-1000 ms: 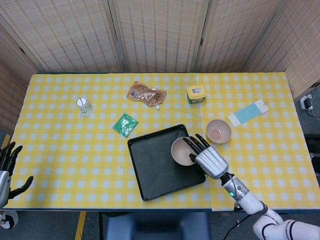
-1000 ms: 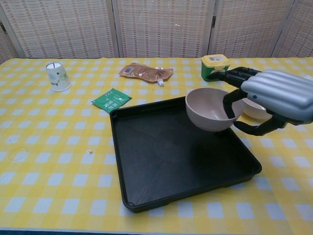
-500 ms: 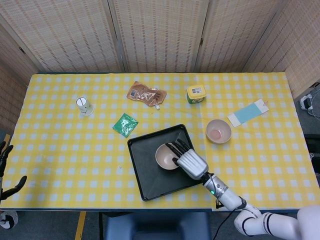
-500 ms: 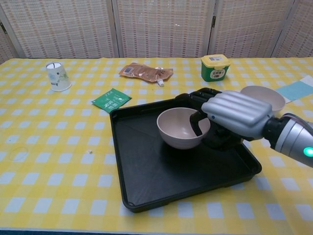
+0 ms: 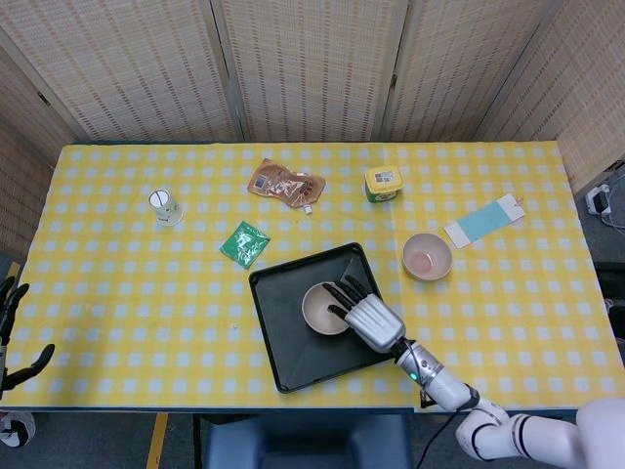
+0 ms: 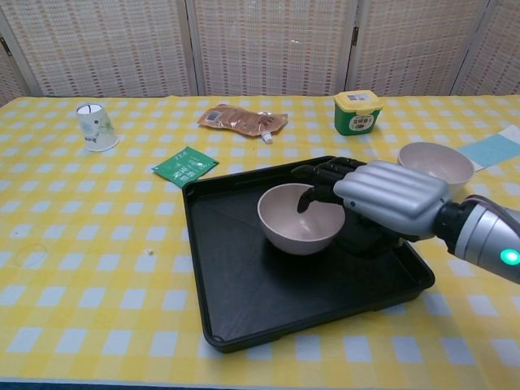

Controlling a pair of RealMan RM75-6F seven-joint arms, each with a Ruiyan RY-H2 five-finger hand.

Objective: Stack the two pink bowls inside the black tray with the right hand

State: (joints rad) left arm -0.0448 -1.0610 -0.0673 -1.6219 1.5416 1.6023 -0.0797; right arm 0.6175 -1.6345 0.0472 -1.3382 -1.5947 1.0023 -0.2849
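On the yellow-and-white checked tabletop (image 5: pixel 117 293) lies a shallow black rectangular plastic tray (image 6: pixel 244 292). One round pink bowl (image 6: pixel 292 236) sits upright inside the tray, about in its middle. The right robot hand (image 6: pixel 382 199) grips this bowl at its right rim, with its dark fingers (image 6: pixel 321 175) hooked over the edge into the bowl and the silver back of the hand facing up. The second round pink bowl (image 6: pixel 435 162) stands on the tabletop outside the tray, just beyond its right far corner, well apart from the first.

The left robot hand (image 5: pixel 15 332) shows only at the left edge of the head view, off the tabletop, with its fingers spread and holding nothing.

Farther back lie a green foil sachet (image 6: pixel 185 166), a brown foil pouch (image 6: pixel 242 119), a small white paper cup (image 6: pixel 96 126), a green tub with a yellow lid (image 6: pixel 357 111) and a pale blue card (image 5: pixel 485 220).
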